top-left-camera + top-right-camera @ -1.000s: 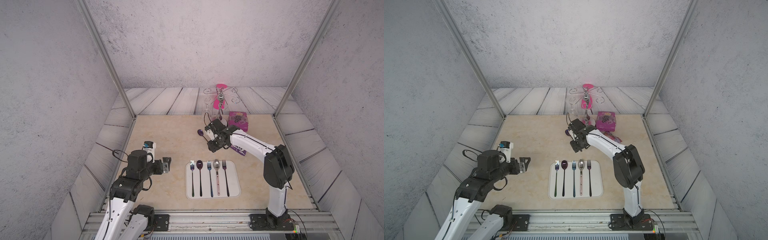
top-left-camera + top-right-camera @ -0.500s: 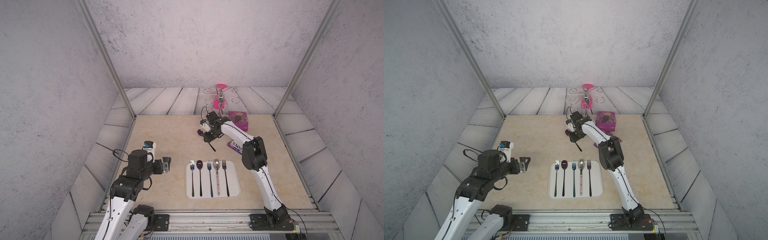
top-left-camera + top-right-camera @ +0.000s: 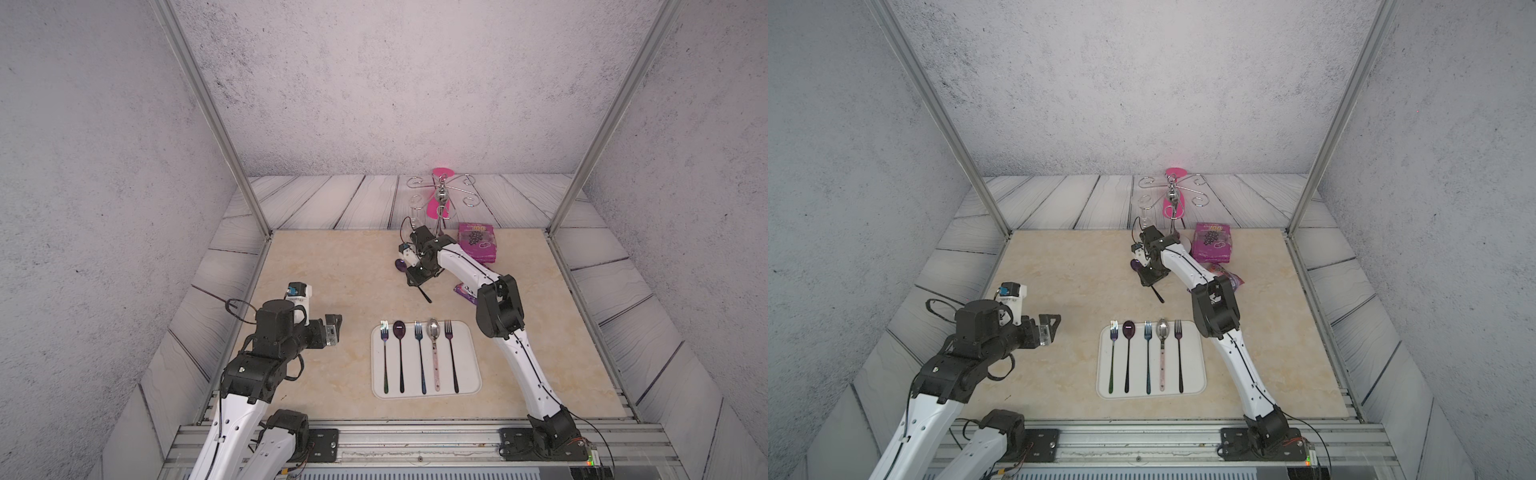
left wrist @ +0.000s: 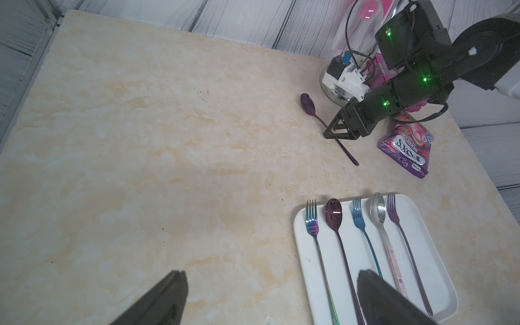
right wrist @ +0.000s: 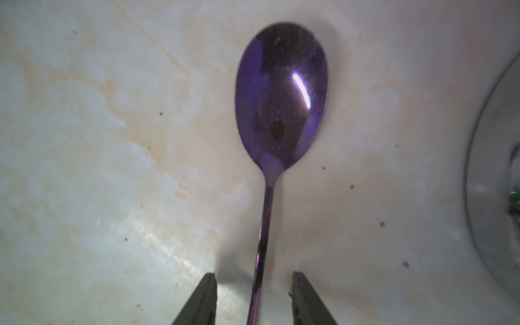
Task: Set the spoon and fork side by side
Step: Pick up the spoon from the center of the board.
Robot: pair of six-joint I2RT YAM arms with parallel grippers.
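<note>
So, grasp step: right gripper (image 5: pixel 253 274) straddles the spoon (image 5: pixel 281 92) handle, fingers (image 5: pixel 202 304) half-open, holding nothing. Spoon lies flat beyond the tray (image 3: pixel 467 361). Next I pinch, lift, set it beside the tray's end fork (image 3: pixel 449 332).

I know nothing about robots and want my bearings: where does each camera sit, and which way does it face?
Top views: high at the front, looking down toward the back wall; both arms, the left tool, the right tool and the tray show.
Left wrist: on the left arm, looking across the table toward the right tool; its own open fingertips show.
Right wrist: on the right arm, close above the purple spoon; its fingertips flank the handle.
Shared: all views show the purple spoon.
</note>
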